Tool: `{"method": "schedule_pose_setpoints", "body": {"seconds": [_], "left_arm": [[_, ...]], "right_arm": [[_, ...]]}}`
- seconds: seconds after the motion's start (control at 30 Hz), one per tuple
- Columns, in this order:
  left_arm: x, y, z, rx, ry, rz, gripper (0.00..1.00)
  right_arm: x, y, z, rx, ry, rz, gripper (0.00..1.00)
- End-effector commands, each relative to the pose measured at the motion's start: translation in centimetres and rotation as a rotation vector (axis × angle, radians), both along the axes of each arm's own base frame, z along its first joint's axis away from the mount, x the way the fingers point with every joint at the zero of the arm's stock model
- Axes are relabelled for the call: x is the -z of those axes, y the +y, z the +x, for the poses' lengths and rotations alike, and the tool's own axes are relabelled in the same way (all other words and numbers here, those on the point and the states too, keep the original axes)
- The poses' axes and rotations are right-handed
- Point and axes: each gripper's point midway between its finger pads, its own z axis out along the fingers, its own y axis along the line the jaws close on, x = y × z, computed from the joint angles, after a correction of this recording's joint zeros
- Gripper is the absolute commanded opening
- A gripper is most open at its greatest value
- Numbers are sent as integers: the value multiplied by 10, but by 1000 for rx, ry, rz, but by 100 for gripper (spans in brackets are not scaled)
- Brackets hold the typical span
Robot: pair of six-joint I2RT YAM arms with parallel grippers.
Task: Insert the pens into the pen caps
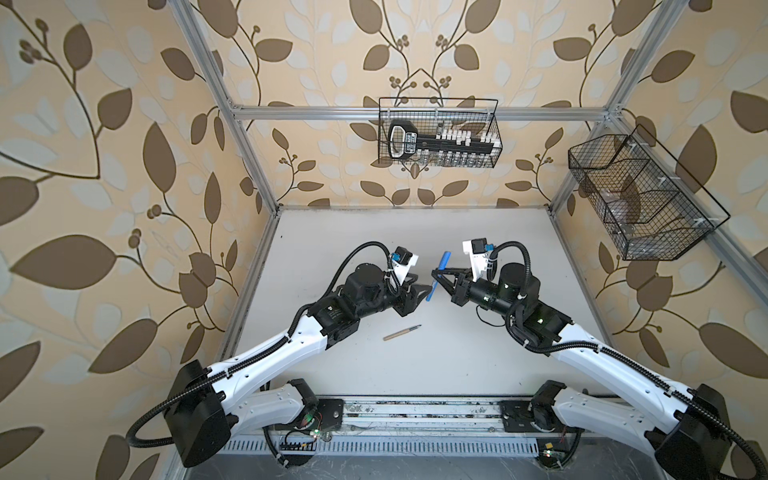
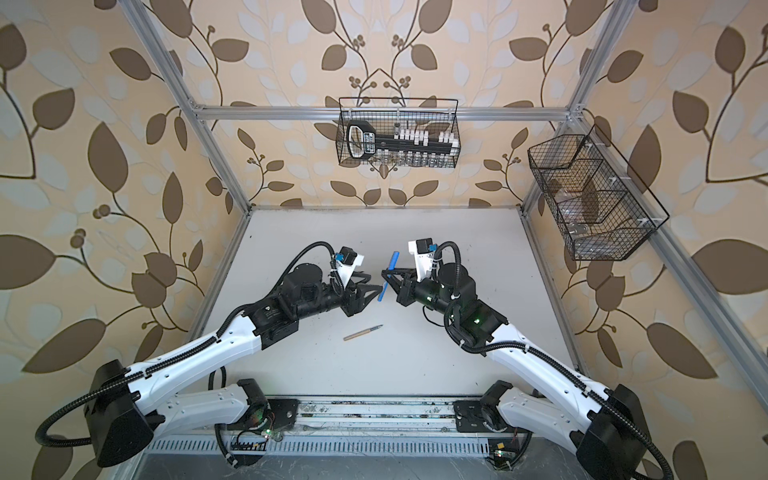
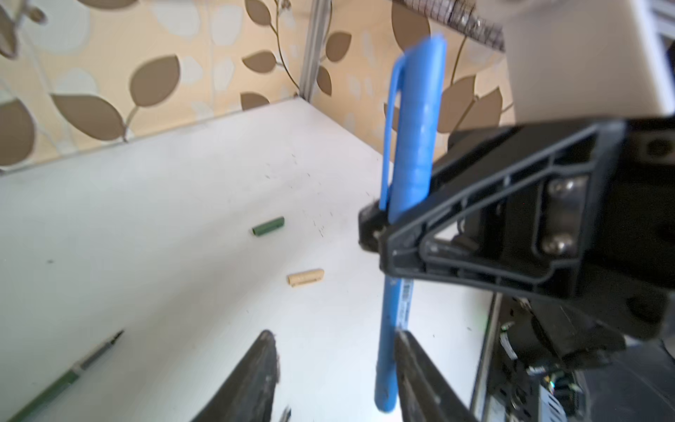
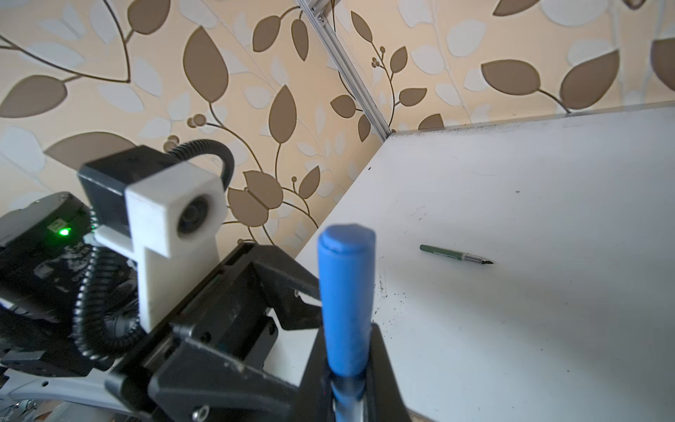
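Observation:
My right gripper [image 1: 435, 273] [image 4: 347, 369] is shut on the blue pen [image 1: 439, 275] [image 2: 390, 276] and holds it upright above the table. The blue cap [image 3: 420, 109] [image 4: 346, 285] sits on the pen's upper end. My left gripper [image 1: 417, 297] [image 3: 334, 336] stands open, and the blue barrel's lower end lies beside one finger [image 3: 420, 372]. A tan pen [image 1: 401, 333] [image 2: 362, 333] lies on the table nearer the front. In the wrist views a green pen [image 4: 454, 254] [image 3: 65, 380], a green cap [image 3: 268, 226] and a tan cap [image 3: 305, 278] lie loose on the table.
A wire basket [image 1: 438, 133] with a black tool hangs on the back rail. Another wire basket [image 1: 636, 199] hangs on the right wall. Aluminium frame posts [image 1: 249, 158] border the white table [image 1: 457, 361].

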Motion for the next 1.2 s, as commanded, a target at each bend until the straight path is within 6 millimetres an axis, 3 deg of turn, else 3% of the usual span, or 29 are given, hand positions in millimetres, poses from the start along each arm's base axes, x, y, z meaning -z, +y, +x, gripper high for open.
{"method": "schedule_pose_setpoints", "body": {"seconds": [0.0,0.67,0.77,1.17], "left_arm": [[-17,-17,-16,132,35,-55,53],[-5,-21,-9,127,71,-52,31],[-6,-20,-8,121,67,-53,18],[-6,-13,-4,77,49,-47,18]], "right_arm": [[-7,-5,0,14,-3,31,0],[-6,-3,-1,7,0,62,0],[-4,-2,0,4,3,62,0],[-2,-1,0,0,4,53,0]]}}
